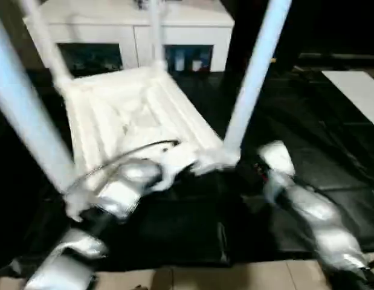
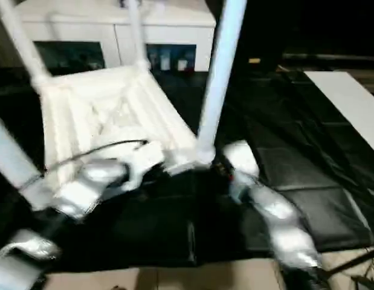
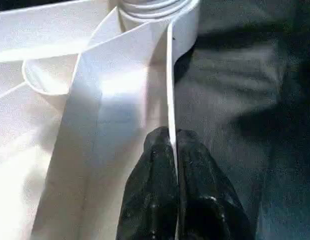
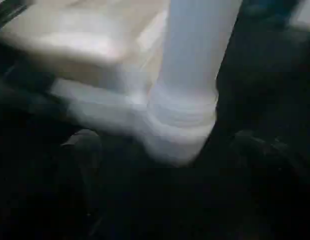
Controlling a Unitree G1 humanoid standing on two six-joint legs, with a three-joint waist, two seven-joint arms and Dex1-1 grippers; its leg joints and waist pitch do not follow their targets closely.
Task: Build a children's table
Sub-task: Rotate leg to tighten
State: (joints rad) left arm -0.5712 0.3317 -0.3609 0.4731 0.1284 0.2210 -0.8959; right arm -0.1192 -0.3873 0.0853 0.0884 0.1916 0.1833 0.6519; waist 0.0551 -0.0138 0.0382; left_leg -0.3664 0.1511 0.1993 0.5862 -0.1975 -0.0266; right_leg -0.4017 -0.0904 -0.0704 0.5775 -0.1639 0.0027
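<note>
Black mat on floor, white cabinet (image 1: 135, 36) behind. Children's table (image 1: 135, 121) lies upside down on mat, legs up. Left pincer (image 3: 173, 150) clamped on thin rim w/ fingers together; right pincer (image 4: 170, 150) spread apart by a corner leg (image 1: 253, 78). Prob. light, stiff, slick plastic (grip rim or leg base).

Indoor test or demo room, black floor mats (image 1: 332, 181) over pale tiles (image 1: 193, 277), white glass-fronted cabinet (image 1: 174, 30), dark backdrop
</note>
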